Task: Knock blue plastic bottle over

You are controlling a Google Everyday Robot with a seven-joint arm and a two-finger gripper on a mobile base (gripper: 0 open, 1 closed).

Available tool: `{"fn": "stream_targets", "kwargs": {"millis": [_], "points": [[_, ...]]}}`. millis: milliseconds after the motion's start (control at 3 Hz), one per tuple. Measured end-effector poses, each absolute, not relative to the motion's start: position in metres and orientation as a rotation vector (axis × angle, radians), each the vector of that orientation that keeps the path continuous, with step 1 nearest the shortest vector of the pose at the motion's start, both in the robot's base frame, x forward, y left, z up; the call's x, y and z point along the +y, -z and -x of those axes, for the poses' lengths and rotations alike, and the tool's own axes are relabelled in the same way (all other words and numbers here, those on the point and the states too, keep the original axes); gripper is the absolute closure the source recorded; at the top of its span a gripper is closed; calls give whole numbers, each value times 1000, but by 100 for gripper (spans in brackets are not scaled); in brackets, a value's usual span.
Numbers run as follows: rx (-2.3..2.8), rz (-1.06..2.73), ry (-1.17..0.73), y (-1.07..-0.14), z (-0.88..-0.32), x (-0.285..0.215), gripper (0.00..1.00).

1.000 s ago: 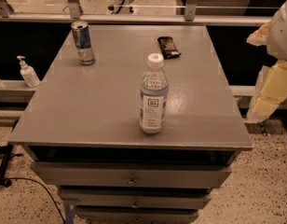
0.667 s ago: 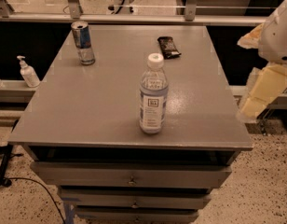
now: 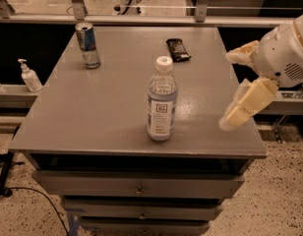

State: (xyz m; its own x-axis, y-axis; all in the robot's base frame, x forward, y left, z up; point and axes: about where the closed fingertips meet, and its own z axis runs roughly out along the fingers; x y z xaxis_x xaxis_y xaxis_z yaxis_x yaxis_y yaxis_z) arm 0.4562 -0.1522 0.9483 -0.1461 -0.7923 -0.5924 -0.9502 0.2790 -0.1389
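The blue plastic bottle point(image 3: 161, 102) stands upright near the front middle of the grey table point(image 3: 92, 117). It is clear and bluish, with a white cap and a white-and-blue label. My gripper point(image 3: 226, 91) comes in from the right, over the table's right edge, at about the height of the bottle's body. Its cream fingers point(image 3: 245, 107) are spread apart and hold nothing. A gap of about one bottle width of bare table separates the gripper from the bottle.
A blue-and-silver drink can point(image 3: 87, 45) stands at the table's back left. A dark snack packet point(image 3: 178, 49) lies at the back middle. A small white pump bottle point(image 3: 29, 76) stands on a ledge left of the table. Drawers sit under the tabletop.
My gripper has moved left from beyond the table's right side to over its right edge, closer to the bottle. The bottle, can and packet have not moved.
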Motion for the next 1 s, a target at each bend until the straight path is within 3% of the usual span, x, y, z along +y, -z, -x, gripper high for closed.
{"fn": "stream_targets", "kwargs": {"millis": [1000], "points": [[1667, 1389, -834, -911, -459, -56, 0]]}}
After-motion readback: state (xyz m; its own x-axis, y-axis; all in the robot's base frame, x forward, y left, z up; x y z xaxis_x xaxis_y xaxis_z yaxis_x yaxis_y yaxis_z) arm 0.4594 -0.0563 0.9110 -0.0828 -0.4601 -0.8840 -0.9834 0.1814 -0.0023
